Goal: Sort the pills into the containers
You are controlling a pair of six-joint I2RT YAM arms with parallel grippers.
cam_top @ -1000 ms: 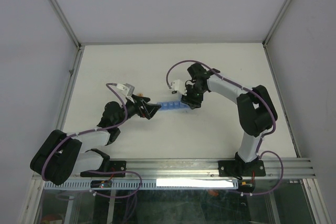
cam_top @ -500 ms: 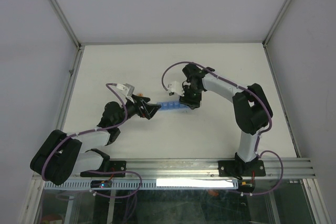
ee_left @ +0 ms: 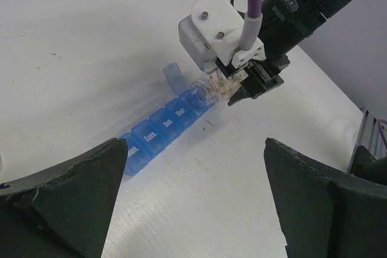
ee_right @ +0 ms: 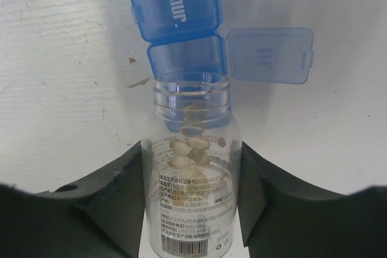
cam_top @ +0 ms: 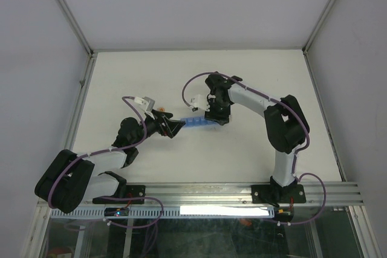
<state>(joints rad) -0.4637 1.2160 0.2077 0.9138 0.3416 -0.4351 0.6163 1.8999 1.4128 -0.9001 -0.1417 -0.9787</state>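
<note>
1. Pills point(ee_right: 190, 146), pale tan and oval, sit inside a small clear bottle point(ee_right: 192, 113), with several bunched just short of its open mouth.
2. Right end effector point(cam_top: 216, 116) is clamped on the bottle's labelled body, with a dark finger point(ee_right: 121, 179) pressed to each side. It holds the bottle tipped over, mouth pointing left toward the containers point(ee_left: 156, 135).
3. Containers, a translucent blue strip of small square compartments in a row, lie flat on the white tabletop point(cam_top: 151, 77) near its middle. The strip runs from below the left arm's fingers on the left to the bottle on the right.
4. Lids on the strip's left part are shut, and one reads "Thur." in white. The compartment point(ee_right: 187, 58) just right of it is open, its lid point(ee_right: 270, 55) hinged back on the far side.
5. Bottle mouth hangs directly over the open compartment. Whether the rim touches the strip cannot be told, and the bottle's neck hides part of the compartment floor, so its contents are unclear.
6. Left end effector point(ee_left: 193, 203) sits well above the strip's left end, fingers spread wide apart and gripping nothing. The end marked "Mon." lies well below the fingertips point(ee_left: 115, 155), not touching them.
</note>
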